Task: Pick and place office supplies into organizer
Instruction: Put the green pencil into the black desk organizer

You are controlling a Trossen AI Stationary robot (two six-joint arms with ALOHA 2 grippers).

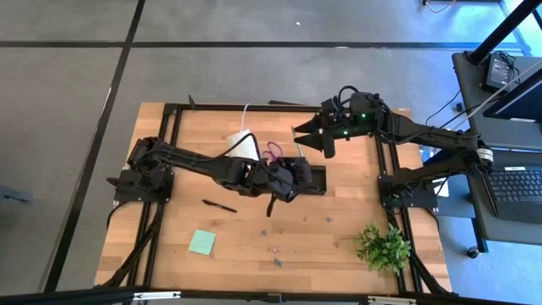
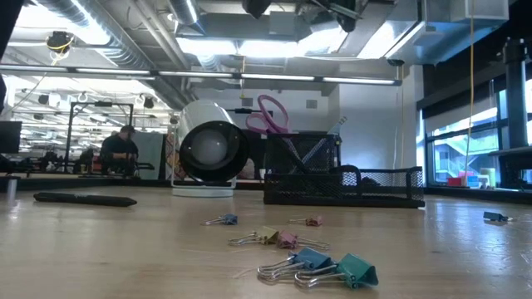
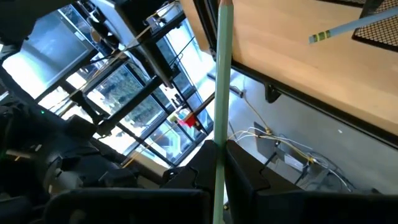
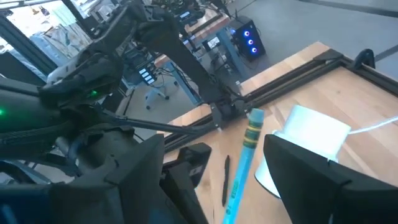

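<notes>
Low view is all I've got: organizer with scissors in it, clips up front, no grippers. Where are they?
Observer: The left gripper is over the organizer, at its left end in the high view.
Operator: Holding anything?
Observer: Yes. It's shut on a green pencil, which is clear in its wrist view.
Operator: And the right one?
Observer: The right gripper hovers open past the organizer, on the side away from your camera. A light-blue pencil shows between its fingers. I can't tell whether it touches them.
</notes>
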